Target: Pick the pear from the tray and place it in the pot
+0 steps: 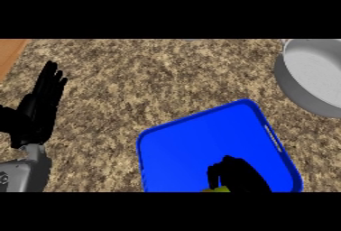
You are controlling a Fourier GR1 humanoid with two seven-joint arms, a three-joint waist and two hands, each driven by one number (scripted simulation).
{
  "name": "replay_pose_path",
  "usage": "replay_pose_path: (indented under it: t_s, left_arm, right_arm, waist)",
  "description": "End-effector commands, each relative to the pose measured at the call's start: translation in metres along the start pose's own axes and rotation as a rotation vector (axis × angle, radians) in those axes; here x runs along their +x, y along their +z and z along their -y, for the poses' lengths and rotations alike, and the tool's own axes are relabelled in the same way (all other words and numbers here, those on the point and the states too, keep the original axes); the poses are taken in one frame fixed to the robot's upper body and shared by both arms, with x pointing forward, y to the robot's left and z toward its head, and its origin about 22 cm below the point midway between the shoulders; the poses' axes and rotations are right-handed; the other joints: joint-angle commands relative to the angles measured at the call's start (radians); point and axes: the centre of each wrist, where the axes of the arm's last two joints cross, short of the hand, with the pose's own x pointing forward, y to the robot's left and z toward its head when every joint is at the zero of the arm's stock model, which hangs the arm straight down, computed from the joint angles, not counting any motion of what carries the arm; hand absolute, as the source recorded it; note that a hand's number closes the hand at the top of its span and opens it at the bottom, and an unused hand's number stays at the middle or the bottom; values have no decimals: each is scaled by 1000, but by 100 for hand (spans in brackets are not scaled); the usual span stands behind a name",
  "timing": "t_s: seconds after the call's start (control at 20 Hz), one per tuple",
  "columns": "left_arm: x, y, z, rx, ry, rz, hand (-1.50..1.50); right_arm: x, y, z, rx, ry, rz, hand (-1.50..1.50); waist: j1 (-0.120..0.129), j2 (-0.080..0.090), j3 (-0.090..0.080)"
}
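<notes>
Right hand: the black right hand (238, 177) sat low in the view, at about 5 o'clock, over the near end of the tray; its fingers were curled downward, closed round the pear.
Pear: the pear (216, 190) showed only as a small yellow-green sliver at the hand's 7 o'clock, right at the bottom edge of the scene; the hand hid the rest. It lay within the tray's outline, but whether it touched the tray floor could not be told.
Tray: the blue tray (193, 144) was a rounded rectangle with a raised rim, turned so its far side ran toward 2 o'clock; a slot handle sat in its rim at 3 o'clock.
Pot: the grey metal pot (313, 76) stood at 1 o'clock from the tray, apart from it, cut off by the right edge.
Counter: a speckled brown stone counter (153, 81) lay under everything.
Left hand: the black left hand (40, 108) rested at 9 o'clock, fingers straight and pointing to 12 o'clock, holding nothing.
Wooden strip: a wooden strip (10, 54) showed at 10 o'clock, in the corner.
</notes>
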Motion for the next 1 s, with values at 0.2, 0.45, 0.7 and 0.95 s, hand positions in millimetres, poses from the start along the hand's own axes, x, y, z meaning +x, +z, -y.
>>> replay_pose_path:
  t_s: [0.2,0.45,0.7,0.95]
  left_arm:
    - [3,1,-5,41,3,-3,0]
    - [-1,12,-18,47,-7,8,0]
    - [-4,13,-17,51,-12,6,0]
    - [1,18,-9,19,-15,4,0]
  right_arm:
    - [-25,77,78,-188,34,263,150]
    - [-34,106,122,-501,-84,233,150]
    - [-53,137,176,-712,-145,199,150]
    - [-101,163,214,-834,-154,115,150]
  waist:
    - [-42,5,5]
    - [-46,1,5]
    - [-31,6,4]
    - [-10,9,4]
